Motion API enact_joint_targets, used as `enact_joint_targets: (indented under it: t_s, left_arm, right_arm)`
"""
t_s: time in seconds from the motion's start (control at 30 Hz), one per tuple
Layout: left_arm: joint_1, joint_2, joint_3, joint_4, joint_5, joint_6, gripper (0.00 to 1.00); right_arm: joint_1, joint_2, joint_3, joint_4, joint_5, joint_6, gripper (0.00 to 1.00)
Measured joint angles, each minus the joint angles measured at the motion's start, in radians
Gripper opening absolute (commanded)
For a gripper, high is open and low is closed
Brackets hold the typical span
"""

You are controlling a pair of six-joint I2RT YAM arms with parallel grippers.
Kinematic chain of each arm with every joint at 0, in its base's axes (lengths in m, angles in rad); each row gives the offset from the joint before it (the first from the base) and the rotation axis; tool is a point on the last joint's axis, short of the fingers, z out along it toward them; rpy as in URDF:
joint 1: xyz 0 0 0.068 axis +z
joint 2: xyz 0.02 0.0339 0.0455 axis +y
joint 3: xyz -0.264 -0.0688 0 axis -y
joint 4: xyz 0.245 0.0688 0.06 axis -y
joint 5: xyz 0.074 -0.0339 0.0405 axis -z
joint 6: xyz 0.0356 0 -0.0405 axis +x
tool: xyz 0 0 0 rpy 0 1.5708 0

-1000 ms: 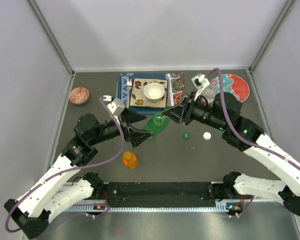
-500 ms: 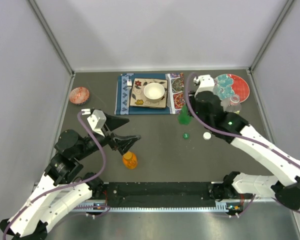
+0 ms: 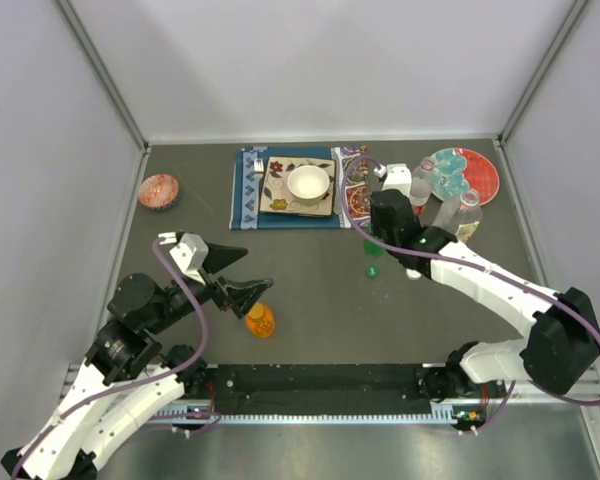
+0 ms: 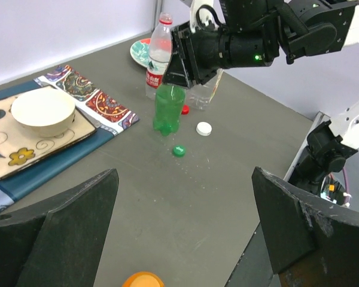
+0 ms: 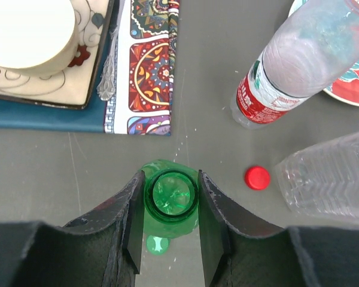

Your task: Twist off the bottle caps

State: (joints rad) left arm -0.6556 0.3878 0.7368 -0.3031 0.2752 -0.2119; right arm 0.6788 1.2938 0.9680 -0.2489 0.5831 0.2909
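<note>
My right gripper [image 5: 170,186] is shut on the neck of the small green bottle [image 4: 168,110], which stands upright with its mouth open [image 5: 171,194]. On the table beside it lie the green cap [image 4: 179,150], the white cap [image 4: 204,128] and the red cap [image 5: 257,177]. The clear bottle with the red label [image 5: 287,66] and the larger clear bottle [image 5: 329,173] are just behind. My left gripper [image 4: 184,173] is open and empty, hanging above the squat orange bottle [image 3: 260,320], whose orange cap [image 4: 143,280] is on.
A patterned placemat [image 3: 248,195] at the back holds a tray with a white bowl [image 3: 308,183] and a spoon [image 5: 107,78]. A colourful plate [image 3: 475,172] sits back right. A small red bowl [image 3: 158,190] sits at the left wall.
My left gripper has drawn back to the near left, over the orange bottle. The right gripper has carried the green bottle right and set it upright.
</note>
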Motion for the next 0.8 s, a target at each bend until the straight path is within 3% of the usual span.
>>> enact_joint_targets:
  t_s: [0.47,0.53,0.57,0.67,0.8]
  left_arm:
    - [0.000,-0.008,-0.029,-0.016,-0.021,0.005,0.99]
    - [0.000,-0.008,-0.029,-0.015,-0.021,0.005,0.99]
    - [0.000,-0.007,-0.029,-0.015,-0.021,0.005,0.99]
    - [0.000,-0.002,-0.029,-0.014,-0.021,0.005,0.99]
    - [0.000,0.012,-0.029,-0.014,-0.019,0.005,0.99]
  right_arm:
    - [-0.034,0.107,-0.045,0.134,0.014,0.007,0.01]
    - [-0.034,0.107,-0.047,0.137,0.014,0.009,0.11]
    - [-0.034,0.107,-0.048,0.139,0.014,0.010,0.21]
    - [-0.034,0.107,-0.052,0.146,0.018,0.018,0.39]
    - [-0.034,0.096,-0.063,0.148,0.015,0.035,0.47]
